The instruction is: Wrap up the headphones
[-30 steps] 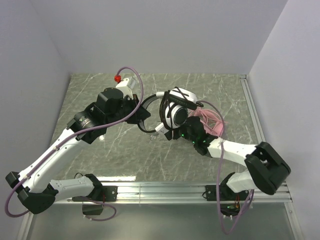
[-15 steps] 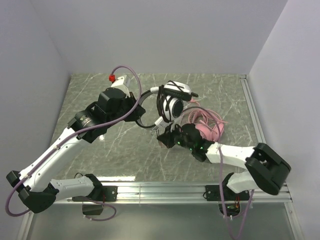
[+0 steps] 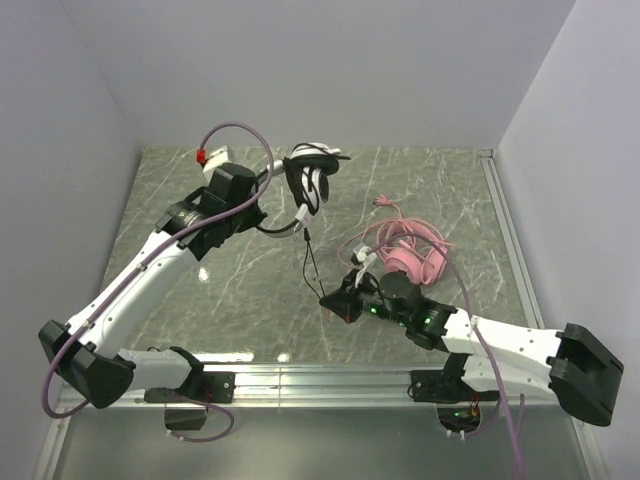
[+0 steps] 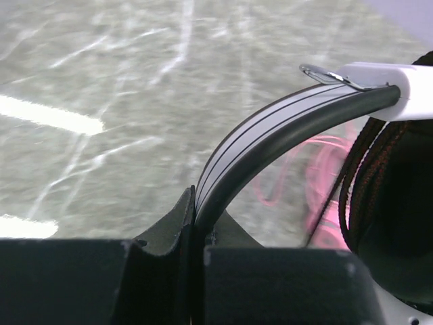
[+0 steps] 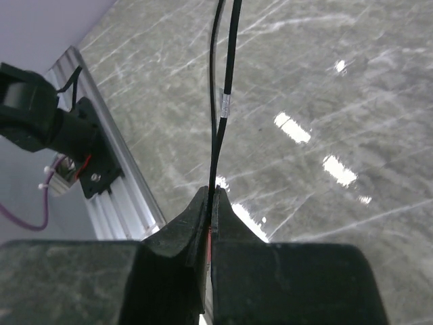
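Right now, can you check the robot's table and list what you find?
Surface: greenish marbled table, glare spots.
Job's things: black-and-white headphones held up off the table; pink headphones lying on it.
Clutter: nothing seen.
Grippers: left fingers shut on the headband; right fingers shut on the black cable.
Cables: black cable runs from the black-and-white headphones down to the right fingers; pink cable loosely coiled by its headset.
Surroundings: plain grey walls; metal rail at near edge.

No text, label, brand, number or sign is readable in any view
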Robot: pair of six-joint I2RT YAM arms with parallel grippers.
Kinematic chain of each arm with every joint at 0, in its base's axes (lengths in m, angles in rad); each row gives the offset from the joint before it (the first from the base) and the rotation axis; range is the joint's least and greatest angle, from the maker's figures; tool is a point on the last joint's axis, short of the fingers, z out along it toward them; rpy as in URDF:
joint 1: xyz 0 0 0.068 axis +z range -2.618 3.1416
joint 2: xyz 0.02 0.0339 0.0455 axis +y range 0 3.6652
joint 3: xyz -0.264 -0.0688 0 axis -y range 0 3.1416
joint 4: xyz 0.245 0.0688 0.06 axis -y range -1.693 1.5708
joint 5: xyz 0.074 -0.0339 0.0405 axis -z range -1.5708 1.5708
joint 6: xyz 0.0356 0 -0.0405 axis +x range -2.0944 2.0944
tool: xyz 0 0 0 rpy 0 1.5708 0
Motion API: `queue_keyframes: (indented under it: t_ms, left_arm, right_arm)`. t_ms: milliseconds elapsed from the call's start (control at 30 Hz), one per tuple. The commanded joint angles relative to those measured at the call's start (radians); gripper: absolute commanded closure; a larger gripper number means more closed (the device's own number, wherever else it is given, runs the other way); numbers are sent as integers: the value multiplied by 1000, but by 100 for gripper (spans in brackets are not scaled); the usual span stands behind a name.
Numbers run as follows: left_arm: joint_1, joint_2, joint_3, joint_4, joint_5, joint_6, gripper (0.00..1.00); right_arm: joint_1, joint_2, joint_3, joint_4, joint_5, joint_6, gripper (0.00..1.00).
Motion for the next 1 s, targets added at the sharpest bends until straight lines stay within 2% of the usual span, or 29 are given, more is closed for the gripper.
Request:
queue_keyframes:
  t_ms: [0, 167, 333, 467, 533, 667, 700, 767, 800, 967]
  left_arm:
    - [15, -2, 23, 131, -174, -83, 100]
    - [14, 33, 3, 97, -324, -31, 100]
    - [14, 55, -29, 91, -431, 7, 100]
    - [11, 41, -112, 160, -450, 45, 100]
    - [0, 27, -181, 230, -485, 59, 100]
    - [-40, -28, -287, 333, -569, 40, 100]
    - [-51, -39, -331, 348, -583, 26, 100]
    - [-81, -72, -382, 420, -629, 1, 100]
    - [-89, -82, -430, 448, -648, -7, 100]
    - [-138, -96, -518, 528, -715, -73, 100]
  right_arm:
    - [36, -84, 26, -202, 16, 27, 100]
    - [33, -169, 142, -456, 62, 7, 100]
    - [33, -155, 285, -680, 10, 9, 100]
    - [30, -117, 385, -710, -103, 41, 100]
    - [21, -112, 405, -692, -134, 56, 100]
    - [-94, -77, 404, -569, -324, 158, 100]
    - [-140, -69, 399, -491, -403, 185, 100]
    - [-168, -42, 380, -410, -451, 275, 100]
    - [-184, -32, 379, -317, -494, 306, 100]
    - [-194, 58, 394, -97, -504, 525, 100]
